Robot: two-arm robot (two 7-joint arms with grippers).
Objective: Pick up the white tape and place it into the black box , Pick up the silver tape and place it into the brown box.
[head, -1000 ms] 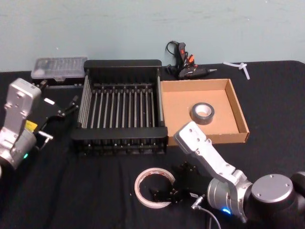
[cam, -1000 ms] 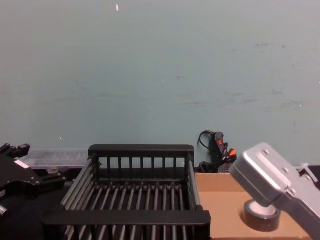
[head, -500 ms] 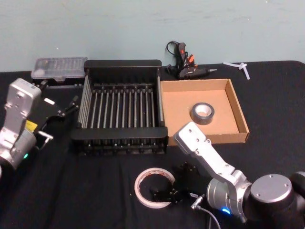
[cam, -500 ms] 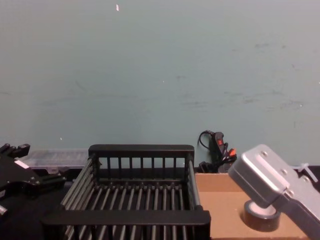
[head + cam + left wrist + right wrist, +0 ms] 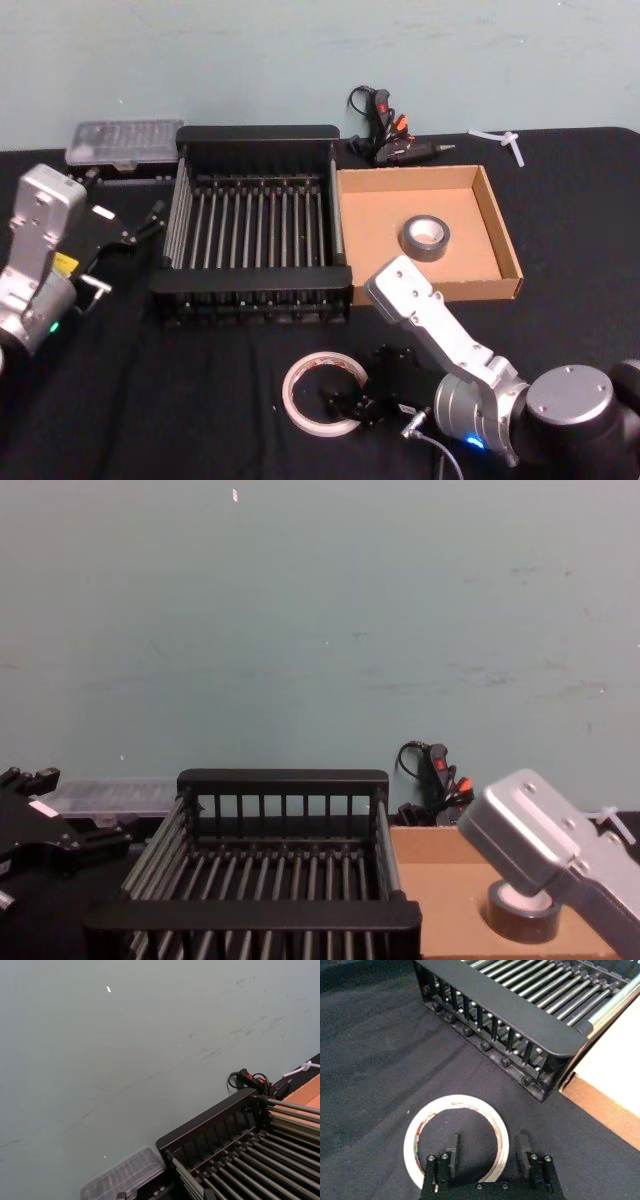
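My right gripper [image 5: 487,1150], fingers apart, straddles the flat white tape roll's [image 5: 456,1141] near rim on the table. I'd just pinch. My left gripper [image 5: 135,228] idles, spread, beside the black slatted crate [image 5: 255,135].

Two tape rolls: white tape [image 5: 322,393], silver tape [image 5: 426,238]; two boxes: black box [image 5: 256,134], brown box [image 5: 372,225]

My right tool [image 5: 343,402] starts closing over the white tape's [image 5: 313,388] near rim, fingers straddling it.
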